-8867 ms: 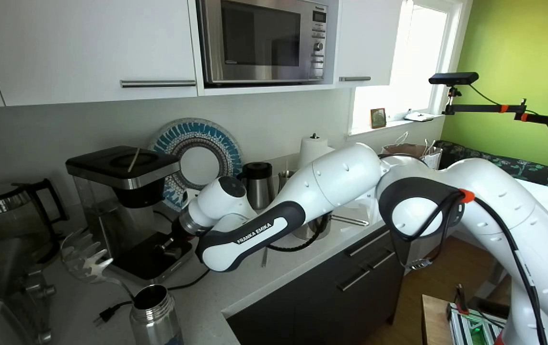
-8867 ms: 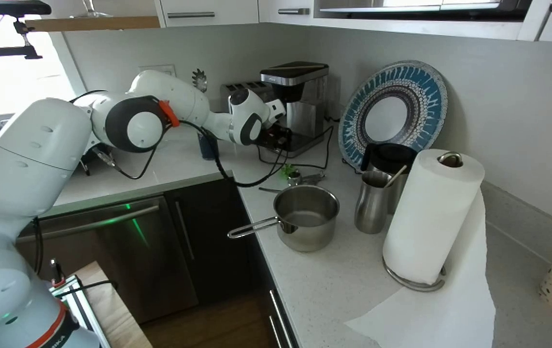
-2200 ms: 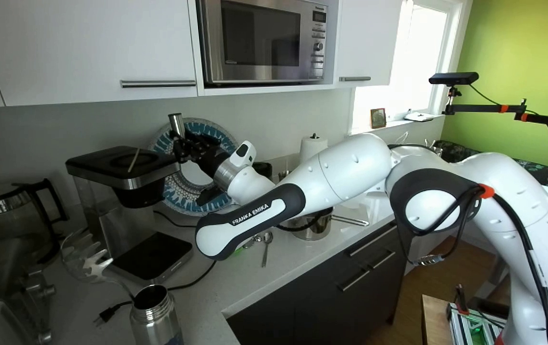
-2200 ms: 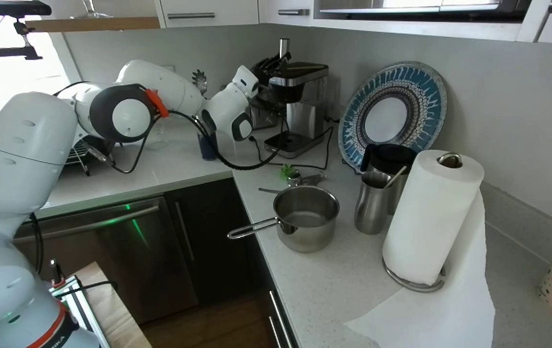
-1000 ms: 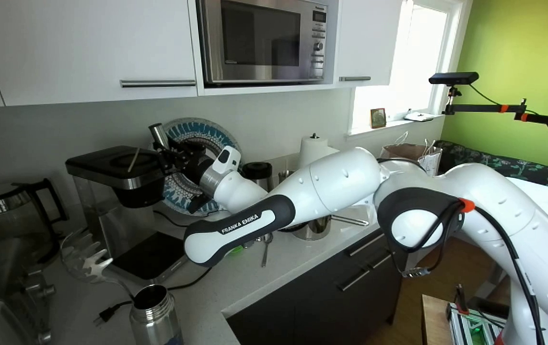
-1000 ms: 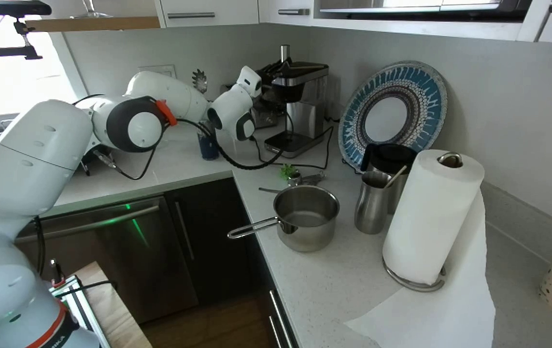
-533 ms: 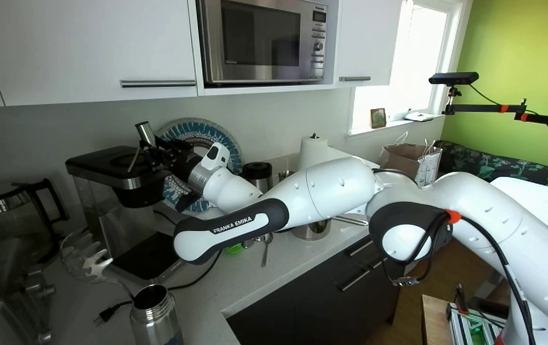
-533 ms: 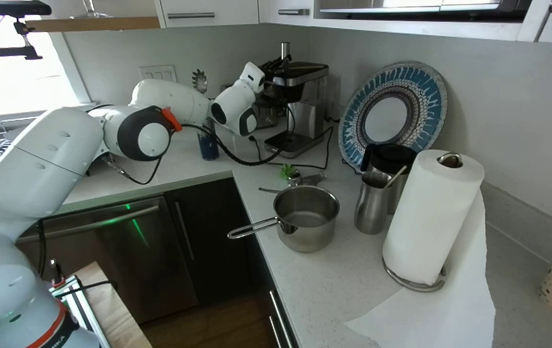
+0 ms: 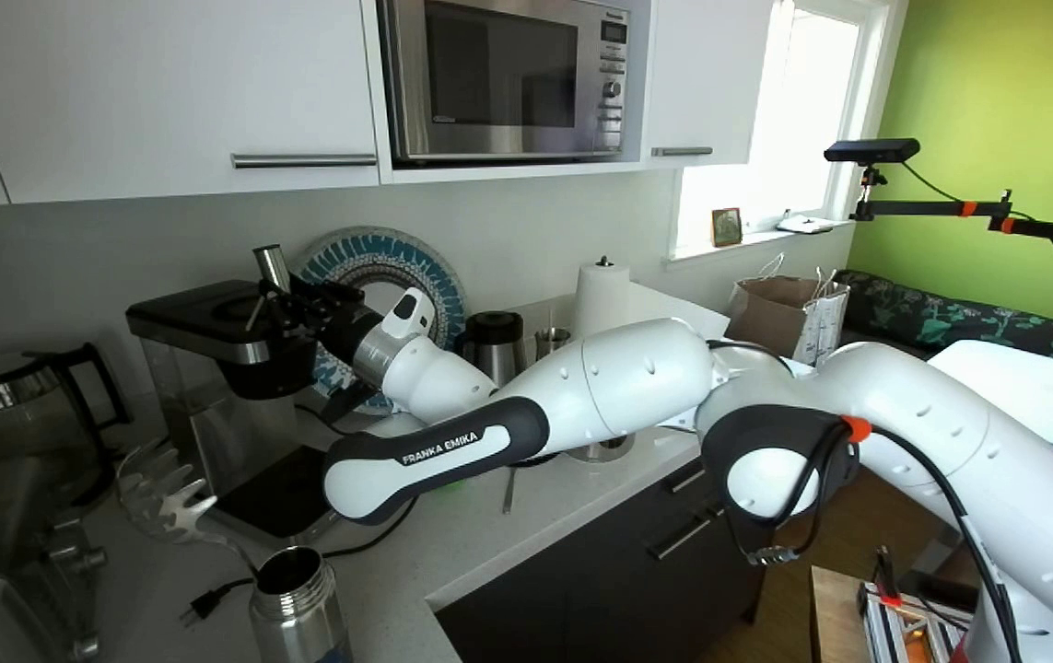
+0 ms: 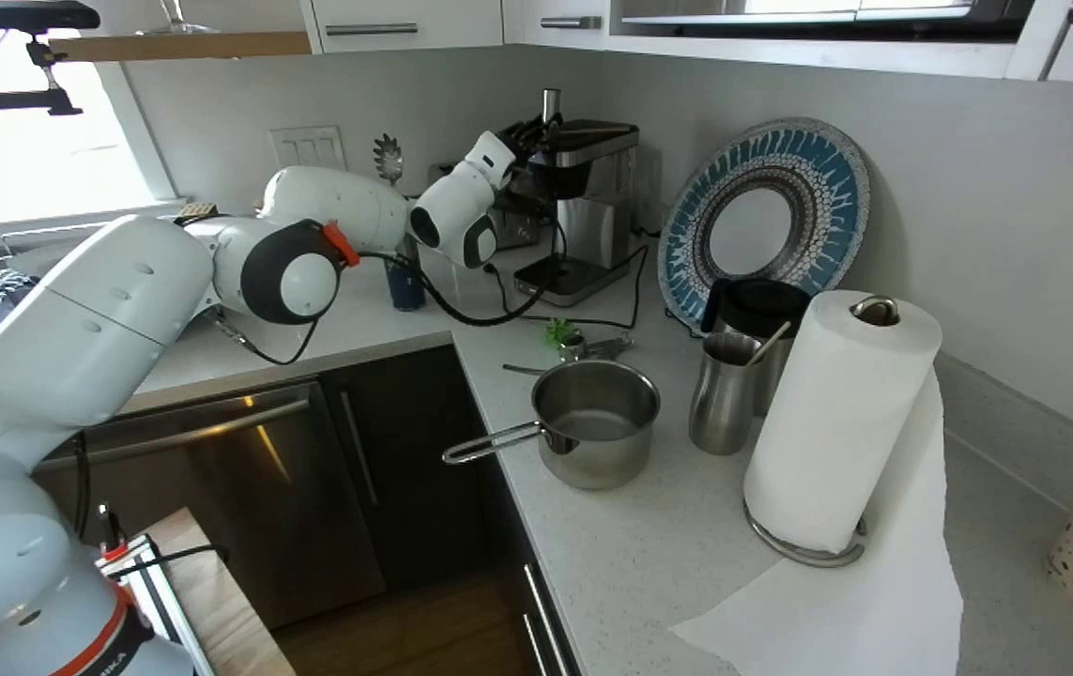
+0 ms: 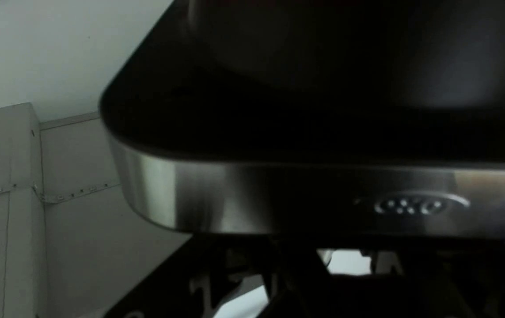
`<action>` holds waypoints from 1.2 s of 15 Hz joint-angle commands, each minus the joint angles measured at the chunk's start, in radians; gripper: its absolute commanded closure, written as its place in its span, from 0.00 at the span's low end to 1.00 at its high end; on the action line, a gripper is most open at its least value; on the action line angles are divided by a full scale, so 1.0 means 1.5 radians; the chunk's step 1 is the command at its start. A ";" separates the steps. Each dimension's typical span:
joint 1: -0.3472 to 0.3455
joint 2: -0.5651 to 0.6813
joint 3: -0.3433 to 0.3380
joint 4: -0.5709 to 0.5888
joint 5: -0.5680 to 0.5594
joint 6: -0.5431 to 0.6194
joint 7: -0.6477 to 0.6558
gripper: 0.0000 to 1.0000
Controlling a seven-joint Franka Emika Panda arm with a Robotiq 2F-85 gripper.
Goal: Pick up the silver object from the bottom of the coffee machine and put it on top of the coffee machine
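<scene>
Silver object [image 9: 274, 269] is in the jaws at the top edge of the coffee machine [image 9: 181, 318], tilted in an exterior view, free end up. Jaws narrow, clamped around its lower part; gripper [image 9: 281, 302] sits right at that edge. Can't tell if the object touches the machine. Wrist view: mostly the machine's dark overhang [image 11: 323, 97] and metal band [image 11: 314, 196] with OXO badge [image 11: 413, 204]; jaws too dark to read there. Thin stick [image 10: 592, 130] lies on top of the machine. Drip tray [image 9: 263, 497] is below, partly behind the arm [image 9: 618, 382]. Steel bottle [image 9: 300, 608] stands upright on the counter [image 9: 397, 575] near the tray. Glass jug [image 9: 10, 437] beside the machine.
</scene>
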 commanded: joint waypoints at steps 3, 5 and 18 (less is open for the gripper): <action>-0.003 0.015 -0.002 0.022 -0.003 -0.003 -0.004 0.32; -0.003 0.015 -0.003 0.021 -0.002 -0.003 -0.008 0.16; 0.017 -0.127 -0.010 -0.118 0.117 0.032 -0.151 0.00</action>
